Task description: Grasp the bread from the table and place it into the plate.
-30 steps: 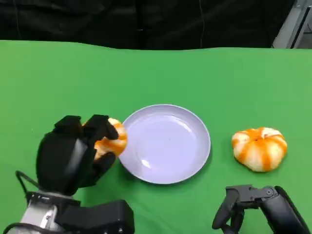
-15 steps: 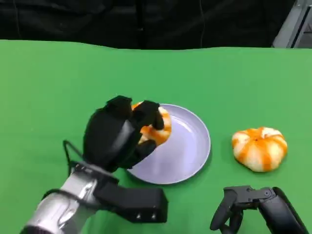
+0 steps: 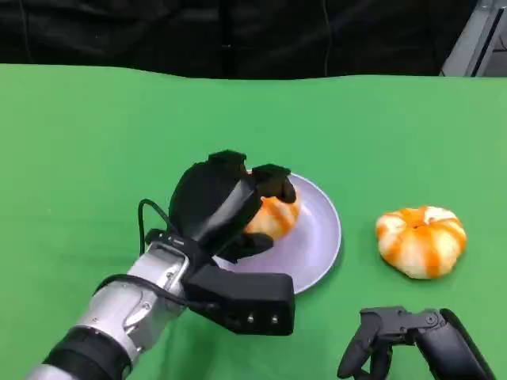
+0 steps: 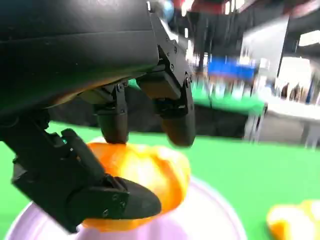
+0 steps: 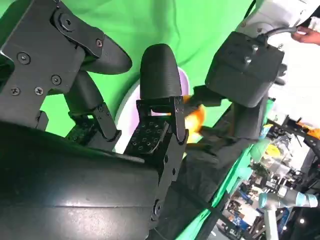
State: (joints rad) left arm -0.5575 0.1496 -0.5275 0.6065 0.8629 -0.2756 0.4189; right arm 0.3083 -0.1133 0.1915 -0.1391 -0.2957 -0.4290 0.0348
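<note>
My left hand (image 3: 224, 204) grips an orange-and-white striped bread (image 3: 273, 218) and holds it over the left half of the lavender plate (image 3: 317, 237) at the table's middle. In the left wrist view the fingers (image 4: 175, 107) wrap the bread (image 4: 150, 175) just above the plate (image 4: 210, 220). A second striped bread (image 3: 421, 241) lies on the green cloth right of the plate. My right hand (image 3: 396, 336) rests low at the front right, fingers curled in with nothing in them. The right wrist view shows the right hand's fingers (image 5: 160, 80), with the plate (image 5: 131, 102) and my left arm (image 5: 245, 65) beyond them.
Green cloth (image 3: 95, 134) covers the table, with a dark backdrop behind its far edge. Open cloth lies left of and behind the plate. A person's hand (image 5: 307, 35) shows at the edge of the right wrist view.
My left hand has carried the bread from the cloth left of the plate rightward to over the plate. The right hand and the second bread have stayed put.
</note>
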